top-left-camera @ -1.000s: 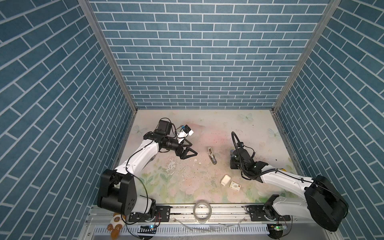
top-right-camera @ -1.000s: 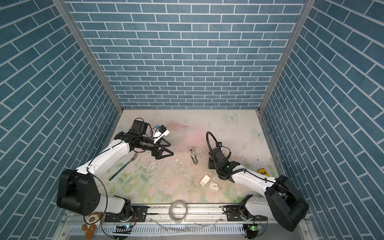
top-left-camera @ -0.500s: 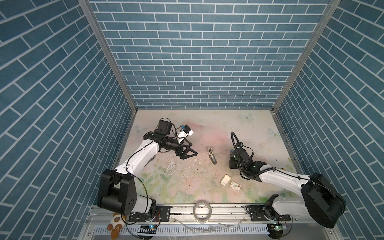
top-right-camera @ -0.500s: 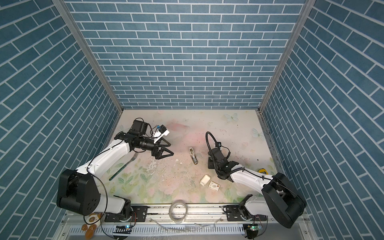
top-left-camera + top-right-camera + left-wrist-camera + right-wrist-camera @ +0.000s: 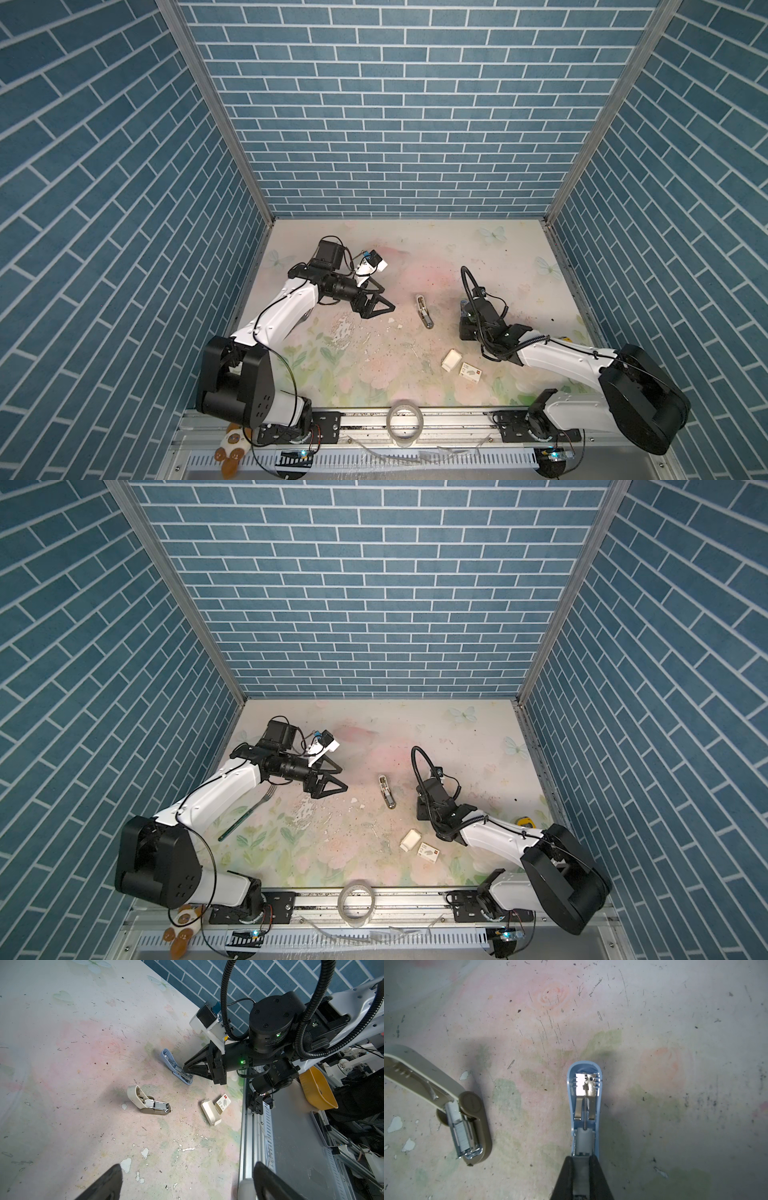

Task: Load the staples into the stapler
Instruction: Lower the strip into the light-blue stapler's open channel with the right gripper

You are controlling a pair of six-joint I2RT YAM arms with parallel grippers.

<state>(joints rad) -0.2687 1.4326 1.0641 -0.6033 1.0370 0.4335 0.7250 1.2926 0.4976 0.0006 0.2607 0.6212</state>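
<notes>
Top views, front to back: a tape roll [image 5: 405, 419] sits on the front rail. Just beyond it on the table [image 5: 374, 374], right of centre, lie the staples box [image 5: 470, 371], white with a red corner, and its tray [image 5: 451, 360], side by side and free of both grippers. Whether the tray has staples in it cannot be told.

Farther back, the right gripper [image 5: 185, 1068] holds a staple strip over the channel of a blue stapler [image 5: 584, 1105]. Its lid is hinged open, with the spring and metal plate exposed. Near it a beige stapler [image 5: 424, 311] lies free, also open, with a row of staples showing in its channel. About as far back, on the left, the left gripper [image 5: 386, 298] hangs above the table with its jaws spread wide, holding nothing, well apart from the box and tray.

Likely risks:
- The blue stapler rests on the table ungripped, so a nudge could make it pivot or drop its lid.
- The box and tray lie close to the right arm, so a reach from the left could bump that arm or the beige stapler.
- A thin staple strip may snap or slip if squeezed hard.
</notes>
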